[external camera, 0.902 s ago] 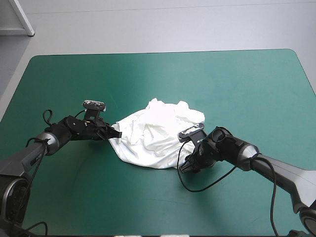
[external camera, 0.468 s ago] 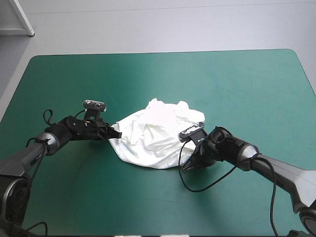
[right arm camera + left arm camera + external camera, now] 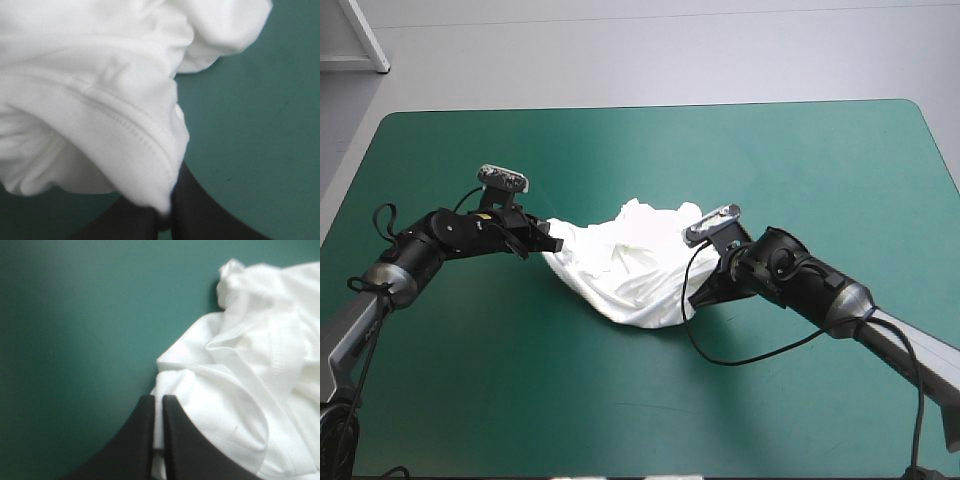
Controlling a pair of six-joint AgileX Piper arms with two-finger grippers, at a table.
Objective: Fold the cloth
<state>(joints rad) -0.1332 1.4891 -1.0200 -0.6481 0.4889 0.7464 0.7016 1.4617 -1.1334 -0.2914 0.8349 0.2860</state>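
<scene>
Black fingers of the left gripper (image 3: 158, 399) are pressed together on one edge of the white T-shirt (image 3: 625, 262); the right gripper (image 3: 169, 202) is clamped on the opposite hem; probably both pinch edges in order to stretch the garment flat; it sags crumpled between them, mid-table on the teal-green cover (image 3: 800, 170); only its own bunched folds hinder spreading.

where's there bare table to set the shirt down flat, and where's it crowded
Bare teal-green cover runs wide between the T-shirt and the table's far edge. The near strip between the two arms is also bare. The middle is crowded: the left gripper and right gripper are both shut on the T-shirt.
</scene>
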